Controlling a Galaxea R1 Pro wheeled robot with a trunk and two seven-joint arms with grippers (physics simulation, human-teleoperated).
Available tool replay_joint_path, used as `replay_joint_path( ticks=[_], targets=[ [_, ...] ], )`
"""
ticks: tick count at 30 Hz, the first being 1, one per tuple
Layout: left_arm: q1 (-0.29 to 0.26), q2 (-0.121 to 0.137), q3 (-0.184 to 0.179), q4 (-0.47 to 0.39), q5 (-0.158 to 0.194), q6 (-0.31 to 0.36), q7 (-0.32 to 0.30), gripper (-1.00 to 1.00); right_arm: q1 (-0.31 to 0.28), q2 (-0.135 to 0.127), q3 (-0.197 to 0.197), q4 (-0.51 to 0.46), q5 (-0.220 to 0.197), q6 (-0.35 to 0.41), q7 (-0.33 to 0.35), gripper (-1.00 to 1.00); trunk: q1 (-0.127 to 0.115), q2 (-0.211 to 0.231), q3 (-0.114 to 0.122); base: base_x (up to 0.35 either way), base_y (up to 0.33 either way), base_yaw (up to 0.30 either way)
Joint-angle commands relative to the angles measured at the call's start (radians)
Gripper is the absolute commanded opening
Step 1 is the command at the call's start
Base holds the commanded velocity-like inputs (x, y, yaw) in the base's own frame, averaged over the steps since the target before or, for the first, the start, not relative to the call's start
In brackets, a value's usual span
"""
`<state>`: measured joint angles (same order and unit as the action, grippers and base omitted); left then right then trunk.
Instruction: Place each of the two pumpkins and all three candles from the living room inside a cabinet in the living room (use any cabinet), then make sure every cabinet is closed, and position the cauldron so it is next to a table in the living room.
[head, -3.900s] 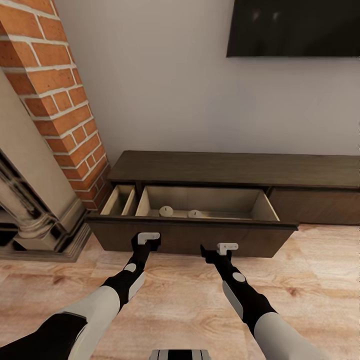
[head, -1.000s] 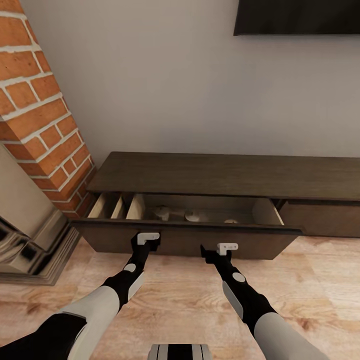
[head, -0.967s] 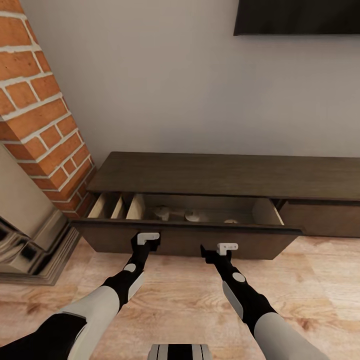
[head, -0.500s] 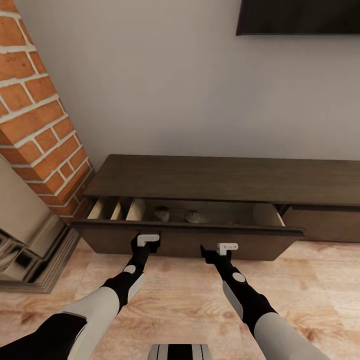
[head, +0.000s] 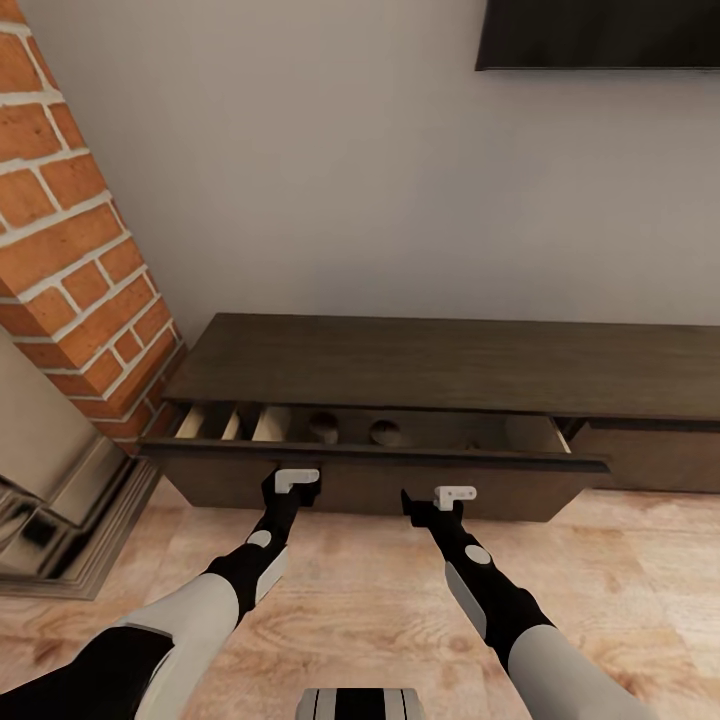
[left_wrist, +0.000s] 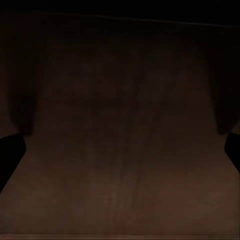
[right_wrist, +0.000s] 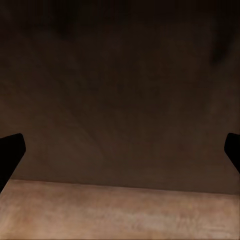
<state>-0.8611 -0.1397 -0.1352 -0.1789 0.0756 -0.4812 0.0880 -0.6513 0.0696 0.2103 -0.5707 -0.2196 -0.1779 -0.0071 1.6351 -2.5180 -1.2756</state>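
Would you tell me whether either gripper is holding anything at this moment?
Nothing is held: the left gripper and right gripper sit open against the drawer front.

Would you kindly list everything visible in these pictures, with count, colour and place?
cabinet: one, dark brown, along the wall
drawer: one, dark front, pale inside, partly open
candles: two seen, tan, inside the drawer
brick column: one, red-orange, left of the cabinet
screen: one, black, on the wall above
floor: light wood
left gripper: one, black, at the drawer front, open
right gripper: one, black, at the drawer front, open
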Motion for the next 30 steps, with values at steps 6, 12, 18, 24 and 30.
replay_joint_path(
  ticks=[6, 12, 18, 24, 30],
  targets=[
    [-0.001, 0.000, -0.005, 0.001, 0.009, -0.004, 0.006, 1.00, -0.001, -0.001, 0.005, 0.001, -0.011, -0.005, -0.001, 1.00, 0.000, 0.000, -0.001, 0.022, 0.000, 0.000],
    [-0.001, 0.000, -0.005, 0.001, 0.009, -0.004, 0.006, 1.00, -0.001, -0.001, 0.006, 0.001, -0.011, -0.005, -0.001, 1.00, 0.000, 0.000, -0.001, 0.075, 0.000, 0.000],
    [-0.001, 0.000, -0.006, 0.001, 0.009, -0.002, 0.006, 1.00, -0.001, -0.001, 0.005, 0.001, -0.011, -0.005, -0.001, 1.00, 0.000, 0.000, -0.001, 0.193, 0.000, 0.000],
    [-0.001, 0.000, -0.006, 0.001, 0.009, -0.002, 0.006, 1.00, -0.001, -0.001, 0.004, 0.001, -0.011, -0.005, -0.001, 1.00, 0.000, 0.000, -0.001, 0.084, 0.000, 0.000],
    [-0.001, 0.000, -0.006, 0.001, 0.009, -0.002, 0.006, 1.00, -0.001, -0.001, 0.004, 0.000, -0.011, -0.005, -0.001, 1.00, 0.000, 0.000, -0.001, 0.074, 0.000, 0.000]
  ],
)
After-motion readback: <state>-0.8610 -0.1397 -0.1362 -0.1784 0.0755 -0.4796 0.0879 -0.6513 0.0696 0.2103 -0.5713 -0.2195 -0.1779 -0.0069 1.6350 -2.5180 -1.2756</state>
